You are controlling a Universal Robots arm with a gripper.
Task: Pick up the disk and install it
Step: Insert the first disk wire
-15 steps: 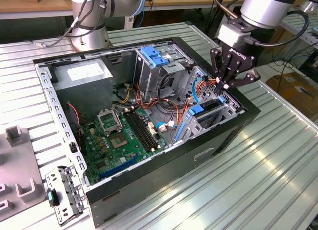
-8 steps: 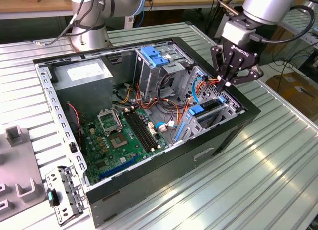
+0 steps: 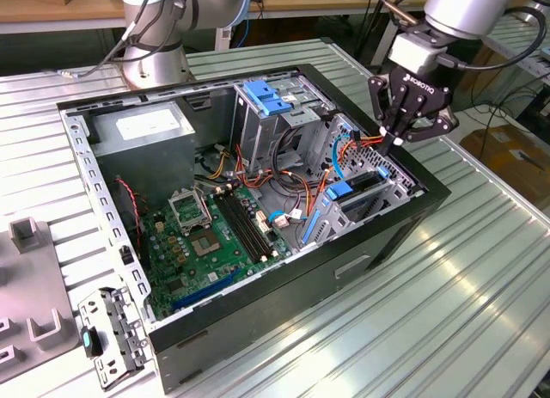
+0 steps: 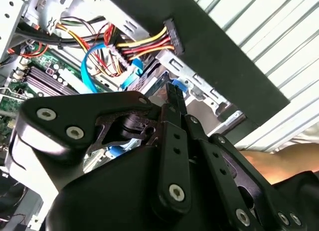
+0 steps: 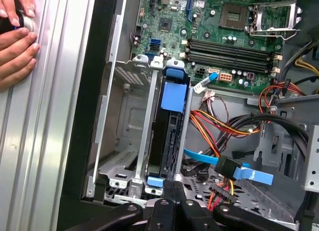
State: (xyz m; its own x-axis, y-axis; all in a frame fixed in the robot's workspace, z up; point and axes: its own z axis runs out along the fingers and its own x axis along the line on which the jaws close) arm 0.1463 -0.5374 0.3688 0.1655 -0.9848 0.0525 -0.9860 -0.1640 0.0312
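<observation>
Claw (image 3: 400, 141) clenched, fingertips together, grasping nothing. Disk (image 5: 168, 136) stands on edge in the drive cage (image 5: 124, 151) slot directly beneath the claw tips, with its blue carrier showing. Judged: installation step, seating stage. Any further press calls for a straight push along the slot, clear of the power cables (image 5: 219, 128) just beside the claw.

disk (image 5: 167, 141) stands on edge in 1 slot of the drive cage (image 5: 124, 121), dark edge showing, blue carrier rails along it, blue tab at one end.
</observation>
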